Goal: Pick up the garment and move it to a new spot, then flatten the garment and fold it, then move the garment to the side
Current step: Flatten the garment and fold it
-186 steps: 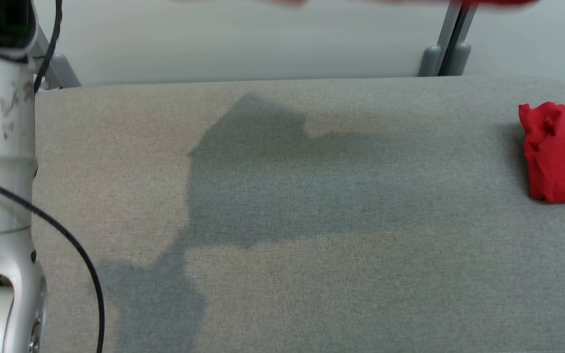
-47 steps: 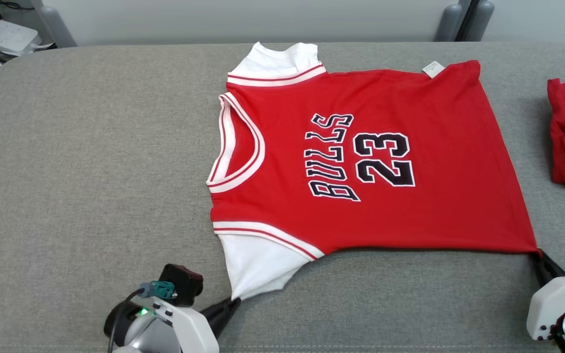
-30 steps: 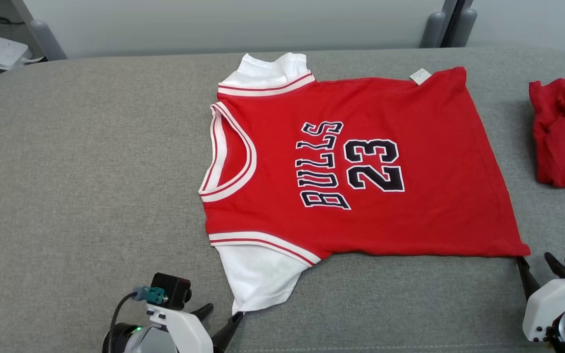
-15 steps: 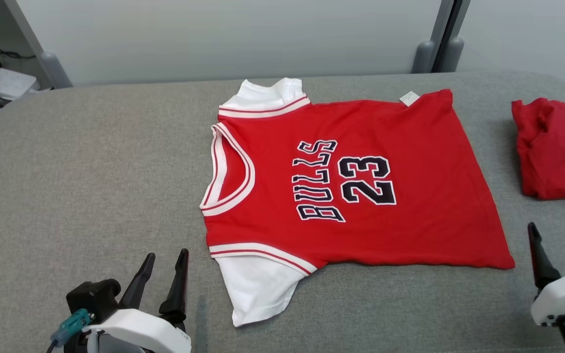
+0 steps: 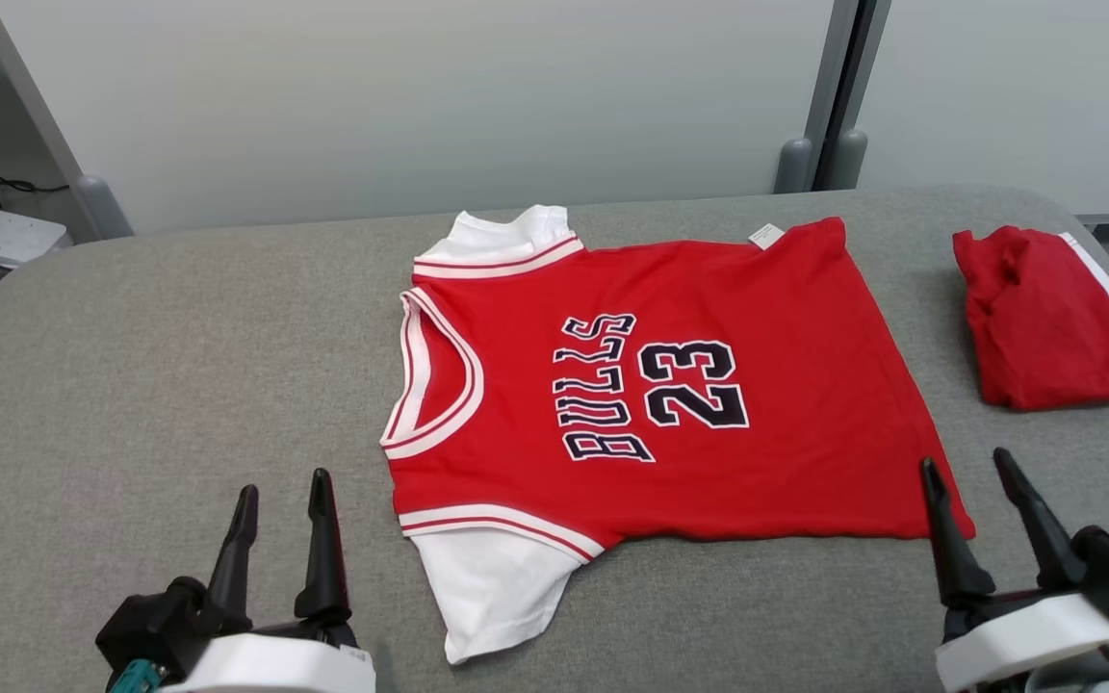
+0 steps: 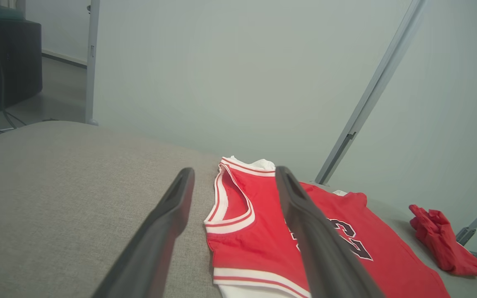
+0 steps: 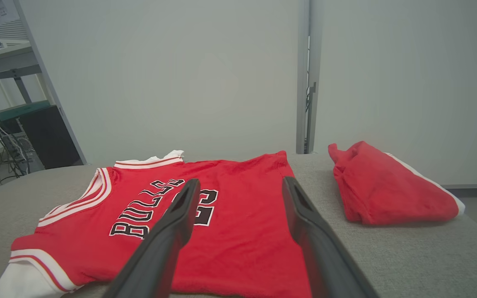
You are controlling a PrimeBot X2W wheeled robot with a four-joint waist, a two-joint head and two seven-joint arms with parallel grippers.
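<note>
The red jersey [image 5: 805, 385] numbered 23 lies flat mid-table [image 5: 179, 366]. On its near side, the left gripper [image 5: 283, 483] and right gripper [image 5: 965, 459] stand released, grasping nothing.

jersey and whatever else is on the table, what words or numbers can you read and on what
"BULLS": black, white-edged letters on the chest of the red jersey.
"23": large number beside those letters, on the same chest.
White tag at the jersey's far hem corner: print too small to read.
Folded red garment: no text visible.
</note>
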